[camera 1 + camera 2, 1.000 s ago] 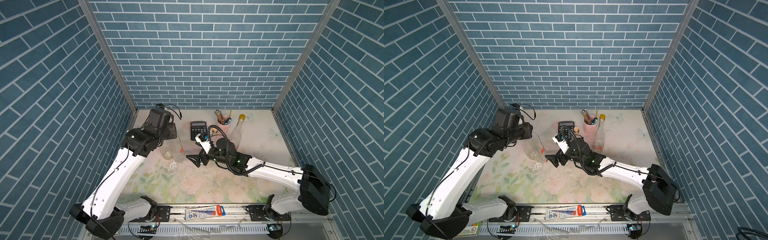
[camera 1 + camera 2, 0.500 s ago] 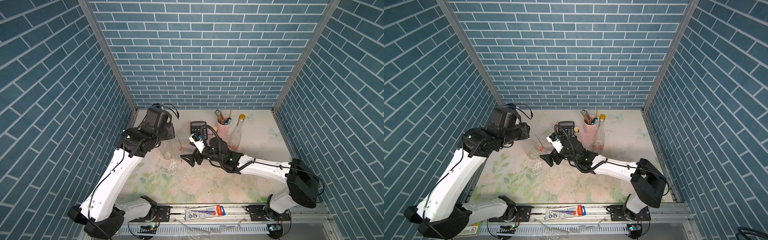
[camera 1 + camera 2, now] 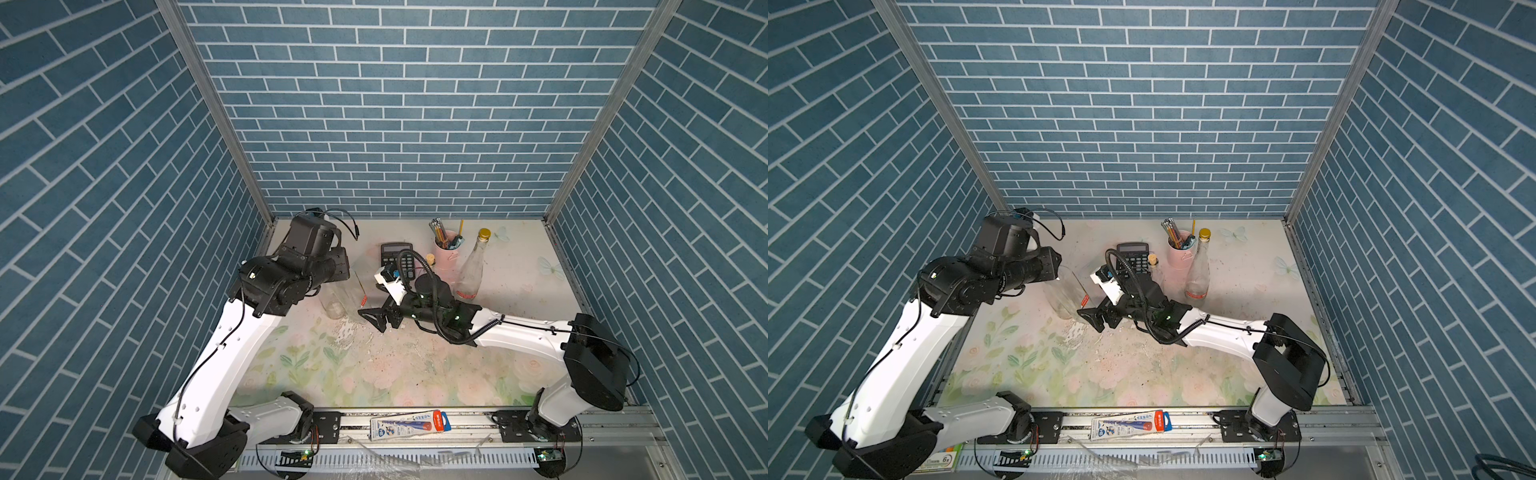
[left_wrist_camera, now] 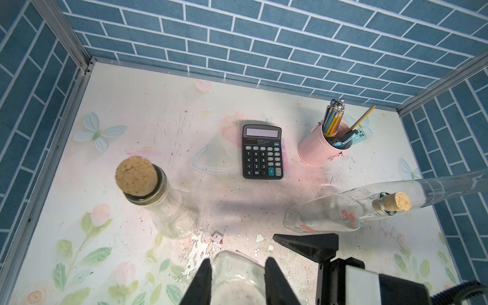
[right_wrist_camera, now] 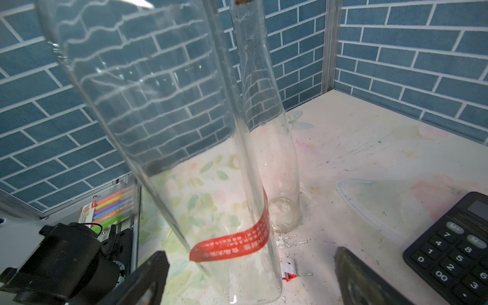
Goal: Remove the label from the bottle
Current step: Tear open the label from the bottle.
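– Jaws first: how do they stand?
– Left jaws are clenched on the clear glass bottle (image 4: 237,274), and the glass fills the gap between them. Right jaws are spread wide and grasp nothing. The bottle's lower end sits between their two fingers (image 5: 150,272).

– How does the bottle look?
– Tall, transparent and leaning, with the brick wall showing warped through it. A narrow red label (image 5: 237,241) with white print wraps its lower part on the side facing the right jaws. In both top views it shows only as a red fleck (image 3: 364,298). I cannot tell whether the strip is partly lifted or whether the base touches the table (image 3: 415,374).

– Edges and room?
– A corked bottle (image 4: 171,211) stands just beside the held one, on the side away from the right jaws. A calculator (image 5: 449,250) lies just outside one right finger. The table's metal edge frame (image 5: 136,211) runs near the other finger, with the side wall behind it. White flakes (image 4: 200,248) and a small red-and-white scrap (image 5: 289,266) lie on the table below the right jaws. On the front side of both jaws, bare floral table opens wide.
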Available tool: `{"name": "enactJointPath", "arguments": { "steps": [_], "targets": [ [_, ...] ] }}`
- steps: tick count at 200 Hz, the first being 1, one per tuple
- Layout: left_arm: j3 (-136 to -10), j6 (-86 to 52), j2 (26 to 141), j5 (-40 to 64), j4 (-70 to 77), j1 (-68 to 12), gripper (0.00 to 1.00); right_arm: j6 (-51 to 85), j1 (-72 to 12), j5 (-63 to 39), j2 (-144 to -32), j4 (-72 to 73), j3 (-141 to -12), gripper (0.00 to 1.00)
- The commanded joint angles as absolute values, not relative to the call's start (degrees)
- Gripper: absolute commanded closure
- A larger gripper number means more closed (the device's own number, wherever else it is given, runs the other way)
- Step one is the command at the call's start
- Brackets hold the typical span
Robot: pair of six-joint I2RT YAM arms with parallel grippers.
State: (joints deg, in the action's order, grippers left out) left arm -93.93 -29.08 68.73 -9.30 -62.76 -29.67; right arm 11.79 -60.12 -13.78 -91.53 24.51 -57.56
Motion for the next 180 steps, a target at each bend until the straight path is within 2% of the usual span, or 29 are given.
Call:
{"name": "enactJointPath", "arguments": {
  "steps": [1, 180],
  "targets": [
    [-95.9, -28.1, 67.5, -8.5, -61.7, -29.9, 1.0, 12.6, -60.4, -13.9, -92.4, 26.3, -58.7, 0.01],
    [-97.6, -23.9, 67.3, -7.3, -63.7, -29.9, 1.0, 10.4, -60.2, -9.2, -89.9, 25.2, -55.2, 0.01]
  ]
}}
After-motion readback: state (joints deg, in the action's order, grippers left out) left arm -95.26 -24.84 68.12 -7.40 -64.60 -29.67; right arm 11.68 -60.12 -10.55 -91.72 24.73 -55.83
